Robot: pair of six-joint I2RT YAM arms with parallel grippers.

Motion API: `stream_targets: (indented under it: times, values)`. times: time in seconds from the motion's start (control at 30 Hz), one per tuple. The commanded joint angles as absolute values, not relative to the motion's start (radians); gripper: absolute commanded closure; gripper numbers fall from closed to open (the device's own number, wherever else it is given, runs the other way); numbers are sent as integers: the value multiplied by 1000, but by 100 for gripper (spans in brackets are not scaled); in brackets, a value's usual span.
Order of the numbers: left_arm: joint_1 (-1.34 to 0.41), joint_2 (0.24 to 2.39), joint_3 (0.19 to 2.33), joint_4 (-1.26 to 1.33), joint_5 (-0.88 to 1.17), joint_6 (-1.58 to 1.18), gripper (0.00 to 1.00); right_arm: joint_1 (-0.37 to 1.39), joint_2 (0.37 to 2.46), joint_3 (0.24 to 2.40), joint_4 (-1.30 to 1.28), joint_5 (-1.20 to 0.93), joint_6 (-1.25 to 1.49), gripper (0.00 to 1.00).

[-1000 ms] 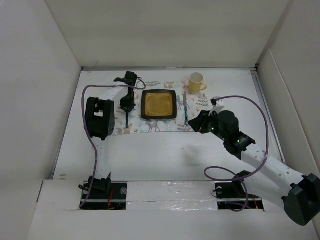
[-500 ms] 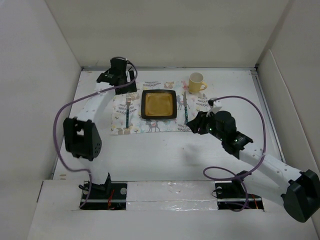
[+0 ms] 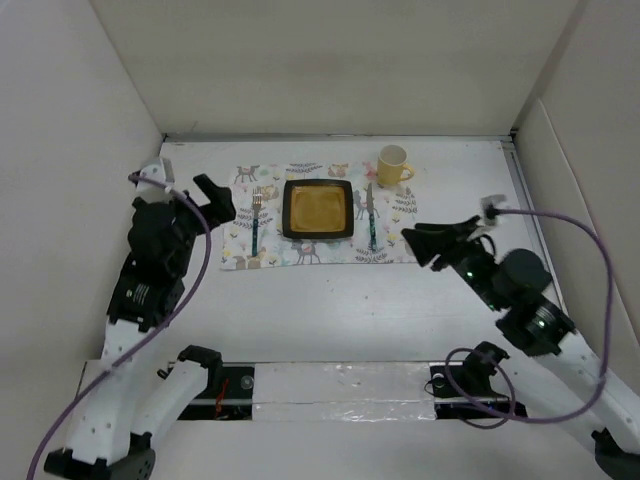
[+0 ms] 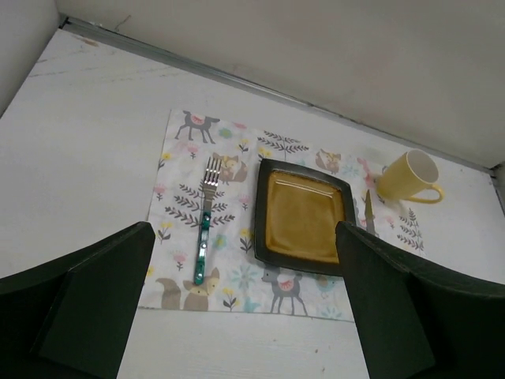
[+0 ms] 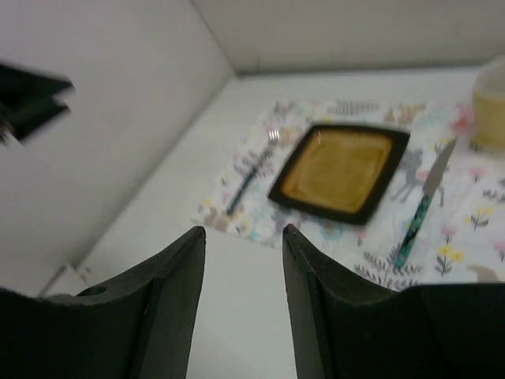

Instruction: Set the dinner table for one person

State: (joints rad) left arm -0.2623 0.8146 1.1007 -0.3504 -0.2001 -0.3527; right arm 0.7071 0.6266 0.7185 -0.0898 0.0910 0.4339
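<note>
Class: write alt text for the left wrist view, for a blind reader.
A place setting on the white table: deer-print placemat with a dark-rimmed amber square plate, fork left, knife right, yellow mug by its far right corner. The open left tool frames the bottom corners.

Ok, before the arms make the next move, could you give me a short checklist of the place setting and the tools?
1. The mat lies flat on the table: ok.
2. The fork lies on the mat, left of the plate: ok.
3. The knife lies on it, right of the plate: ok.
4. The mug stands upright at the mat's far right corner: ok.
5. The left tool is open and empty: ok.
6. The right tool is open and empty: ok.
</note>
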Motion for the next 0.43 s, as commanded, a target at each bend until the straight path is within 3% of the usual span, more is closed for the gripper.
stream_targets:
  times: [0.0, 0.23, 0.4]
  values:
    - [-264, 625, 1006, -278, -268, -373, 1, 715, 421, 805, -153, 274, 413, 51]
    - [-264, 381, 895, -359, -374, -376, 1, 715, 131, 773, -239, 589, 425, 49]
    - [-264, 373, 851, -330, -319, -391, 1, 715, 228, 773, -236, 563, 440, 44]
